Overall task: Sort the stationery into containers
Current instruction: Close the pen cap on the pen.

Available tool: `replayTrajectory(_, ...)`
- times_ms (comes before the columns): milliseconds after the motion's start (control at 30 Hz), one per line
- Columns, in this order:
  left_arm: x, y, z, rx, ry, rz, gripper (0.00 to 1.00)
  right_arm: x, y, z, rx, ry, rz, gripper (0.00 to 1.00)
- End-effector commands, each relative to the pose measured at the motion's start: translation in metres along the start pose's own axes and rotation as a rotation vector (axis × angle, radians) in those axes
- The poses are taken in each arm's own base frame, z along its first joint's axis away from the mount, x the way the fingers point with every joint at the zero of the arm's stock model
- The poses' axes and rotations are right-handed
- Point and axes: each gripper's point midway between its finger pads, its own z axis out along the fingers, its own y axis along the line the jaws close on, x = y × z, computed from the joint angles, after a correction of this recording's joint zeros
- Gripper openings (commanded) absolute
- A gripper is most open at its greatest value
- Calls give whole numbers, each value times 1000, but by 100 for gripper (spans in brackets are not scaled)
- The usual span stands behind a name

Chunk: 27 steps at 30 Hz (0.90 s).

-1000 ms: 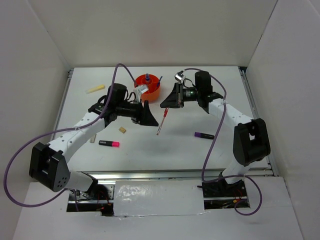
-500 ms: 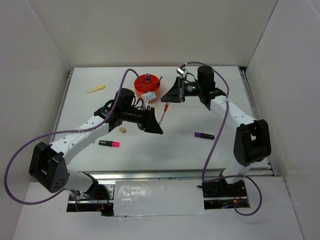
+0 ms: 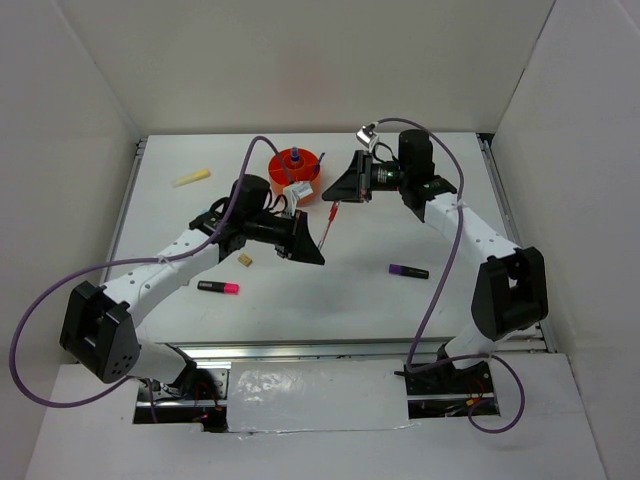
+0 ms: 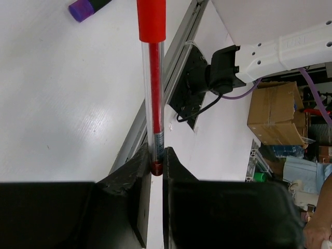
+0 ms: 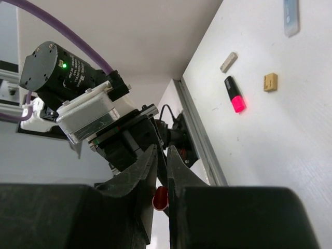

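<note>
Your right gripper (image 5: 162, 155) is clamped on the capped end of the red pen (image 4: 154, 104), and your left gripper (image 4: 156, 158) is pinching the other tip. The pen's strung straight between them in the air, cap pointing away from the left one.

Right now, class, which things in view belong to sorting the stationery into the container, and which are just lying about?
Belongs to the job: red pen, orange pot, pink highlighter, purple marker, tan eraser, yellow stick.

Just lying about: cardboard box, shiny tape strip at the near edge.
</note>
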Motion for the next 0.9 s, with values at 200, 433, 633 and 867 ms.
replayTrajectory(200, -62, -22, -15, 66, -177, 96, 0, 32, 29, 15, -2, 62, -142, 0)
replayTrajectory(433, -87, -30, -25, 73, -231, 136, 0, 41, 23, 20, 0, 85, -114, 0)
replayTrajectory(633, -95, -31, -26, 63, -247, 168, 0, 52, 20, 25, -18, 122, -71, 0)
replayTrajectory(867, -101, -26, -27, 34, -261, 196, 0, 58, 17, 29, -65, 153, 16, 0)
